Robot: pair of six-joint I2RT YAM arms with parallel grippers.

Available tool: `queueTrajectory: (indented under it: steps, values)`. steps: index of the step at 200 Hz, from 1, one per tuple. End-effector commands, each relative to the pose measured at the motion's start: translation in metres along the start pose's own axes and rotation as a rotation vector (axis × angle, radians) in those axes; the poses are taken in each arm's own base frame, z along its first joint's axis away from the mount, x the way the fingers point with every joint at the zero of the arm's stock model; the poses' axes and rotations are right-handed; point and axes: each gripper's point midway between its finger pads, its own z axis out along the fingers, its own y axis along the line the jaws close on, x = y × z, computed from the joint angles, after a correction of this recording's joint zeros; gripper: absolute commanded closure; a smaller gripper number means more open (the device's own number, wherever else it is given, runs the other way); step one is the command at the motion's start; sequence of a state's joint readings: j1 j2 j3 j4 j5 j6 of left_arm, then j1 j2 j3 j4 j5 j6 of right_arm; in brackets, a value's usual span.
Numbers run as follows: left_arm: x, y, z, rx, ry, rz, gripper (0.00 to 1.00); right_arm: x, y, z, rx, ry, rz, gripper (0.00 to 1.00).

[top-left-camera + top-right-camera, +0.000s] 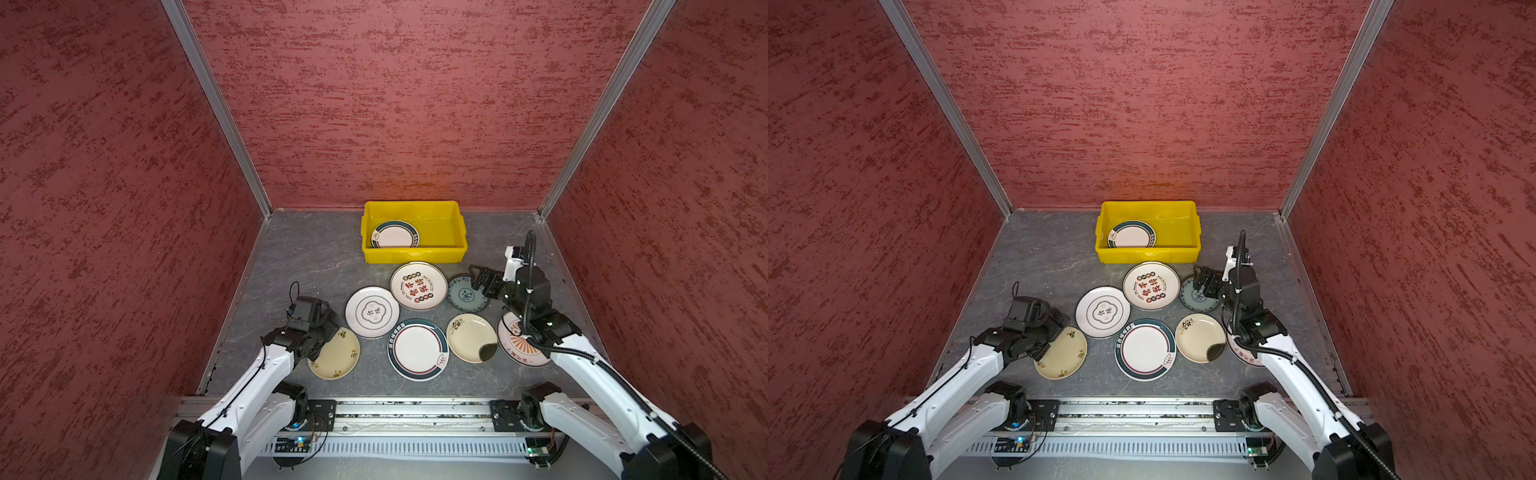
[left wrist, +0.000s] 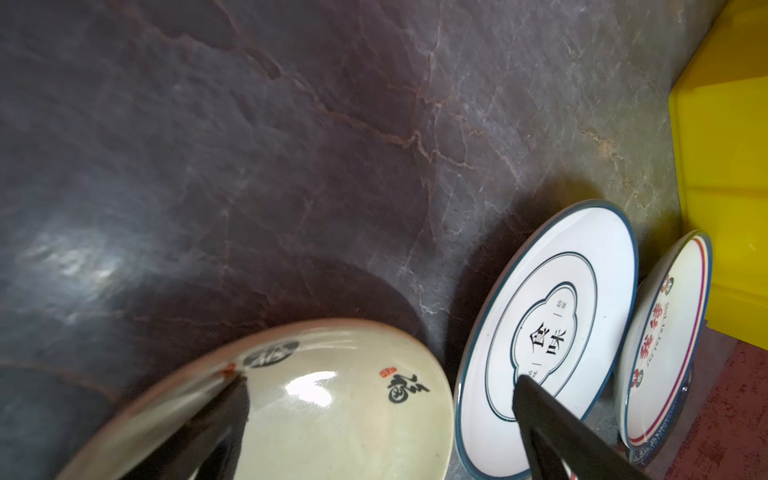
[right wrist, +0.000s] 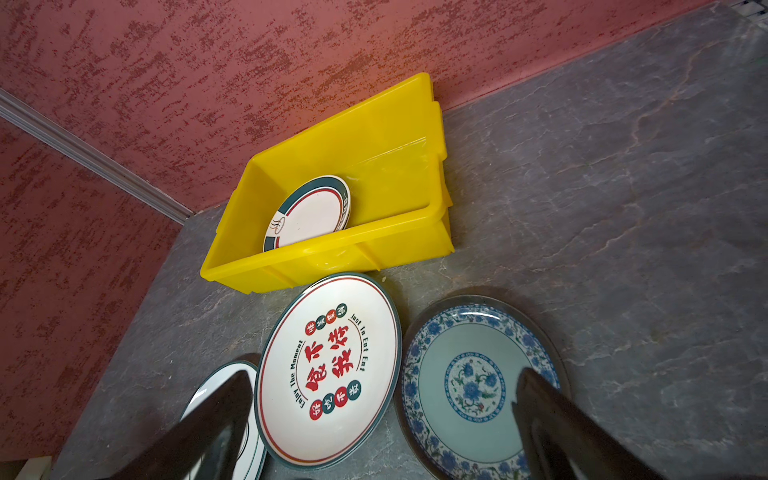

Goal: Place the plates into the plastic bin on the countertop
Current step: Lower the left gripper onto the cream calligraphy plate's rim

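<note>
One teal-rimmed plate is seen lying inside the yellow plastic bin, which is set on the grey countertop against the back wall. Seven more plates are spread on the countertop in front of the bin. Among them are a red-character plate just beside the bin and a blue patterned plate next to it. The right gripper is held spread wide above these two, with nothing grasped. The left gripper is likewise spread and empty over a cream plate. Whether that plate is touched cannot be told.
</note>
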State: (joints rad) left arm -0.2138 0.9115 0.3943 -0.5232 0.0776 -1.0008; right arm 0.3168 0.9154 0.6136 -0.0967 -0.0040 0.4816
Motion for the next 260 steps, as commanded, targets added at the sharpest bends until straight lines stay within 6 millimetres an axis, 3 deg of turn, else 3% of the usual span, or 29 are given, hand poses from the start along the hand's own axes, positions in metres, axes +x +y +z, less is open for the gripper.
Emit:
queueTrajectory:
  steps: [1, 80, 152, 191, 231, 260]
  values:
    - [-0.009, 0.003, 0.008, -0.001, -0.016, -0.002, 0.01, 0.006, -0.002, 0.000, -0.001, 0.016, -0.004, 0.01]
    - [-0.045, -0.011, 0.014, -0.013, -0.083, 0.022, 0.01, 0.009, -0.007, 0.001, 0.020, 0.021, -0.004, 0.01]
    - [-0.047, -0.022, 0.045, 0.002, -0.036, 0.022, 0.01, 0.008, -0.010, -0.001, 0.041, 0.024, -0.011, 0.01]
    - [-0.055, -0.039, 0.061, 0.016, -0.012, 0.045, 0.01, 0.005, -0.011, -0.006, 0.057, 0.013, -0.012, 0.01]
    - [-0.046, -0.059, 0.084, 0.038, 0.063, 0.076, 0.01, 0.002, -0.012, -0.008, 0.066, 0.009, -0.010, 0.01]
    - [-0.035, -0.075, 0.086, 0.087, 0.093, 0.115, 0.01, 0.000, -0.012, -0.011, 0.073, 0.007, -0.011, 0.01]
